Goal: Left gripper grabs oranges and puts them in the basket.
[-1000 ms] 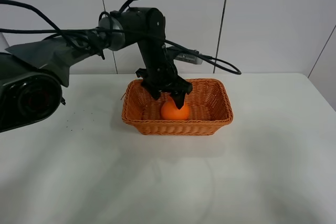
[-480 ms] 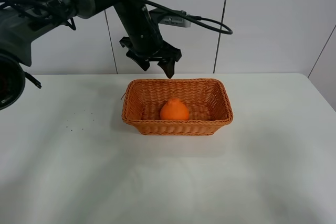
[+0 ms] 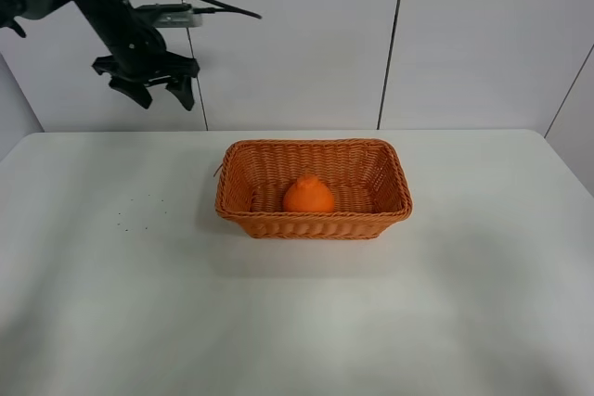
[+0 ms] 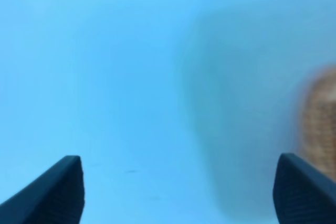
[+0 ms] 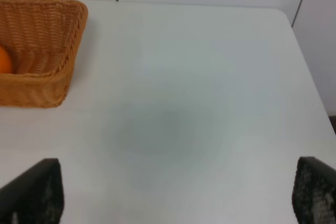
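Left jaws spread, bumpy-necked bright orange in wicker basket

The left gripper in the upper left was black, with two pointed fingers. A thin black cable trailed off its black arm.

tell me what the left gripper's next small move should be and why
Probably just ease the left gripper back to a rest pose. The orange lies inside the wicker basket, the gripper hangs open and empty high to the basket's left, and no other orange shows on the white table.
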You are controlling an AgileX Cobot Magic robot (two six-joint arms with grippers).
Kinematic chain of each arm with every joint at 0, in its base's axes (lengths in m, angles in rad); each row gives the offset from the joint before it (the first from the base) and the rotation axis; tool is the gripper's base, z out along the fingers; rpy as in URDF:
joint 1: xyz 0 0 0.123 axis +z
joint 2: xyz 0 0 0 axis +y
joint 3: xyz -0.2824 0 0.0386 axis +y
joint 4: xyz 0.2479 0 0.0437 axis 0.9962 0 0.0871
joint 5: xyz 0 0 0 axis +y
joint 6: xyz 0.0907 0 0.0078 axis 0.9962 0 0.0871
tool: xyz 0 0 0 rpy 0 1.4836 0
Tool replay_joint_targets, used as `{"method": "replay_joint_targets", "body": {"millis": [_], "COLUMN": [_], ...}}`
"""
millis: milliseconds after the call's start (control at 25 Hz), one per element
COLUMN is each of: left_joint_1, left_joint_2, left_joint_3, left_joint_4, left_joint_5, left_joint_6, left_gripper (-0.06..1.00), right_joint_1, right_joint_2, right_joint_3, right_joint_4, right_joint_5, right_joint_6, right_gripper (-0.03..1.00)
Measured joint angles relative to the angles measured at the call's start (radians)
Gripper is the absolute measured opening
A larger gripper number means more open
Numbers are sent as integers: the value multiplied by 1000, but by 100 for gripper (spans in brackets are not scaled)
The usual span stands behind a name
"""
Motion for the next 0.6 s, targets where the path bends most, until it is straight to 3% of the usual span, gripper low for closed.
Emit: {"method": "replay_joint_targets", "body": {"millis": [240,400,600], "left_joint_1": [135,150,143], "left_joint_2": [0,-1,-81], "left_joint_3": [0,6,122], "left_joint_4": [0,1,-3], "left_joint_5": [0,0,0], "left_joint_6": [-1,-2,-5], "left_gripper": [84,84,84], "right_joint_1": [0,0,0], "right_joint_2": [0,0,0], "right_joint_3": [0,0,0], "right_joint_4": [0,0,0], "right_joint_5": [0,0,0], "right_joint_6": [0,0,0], "right_gripper": [69,69,69]}}
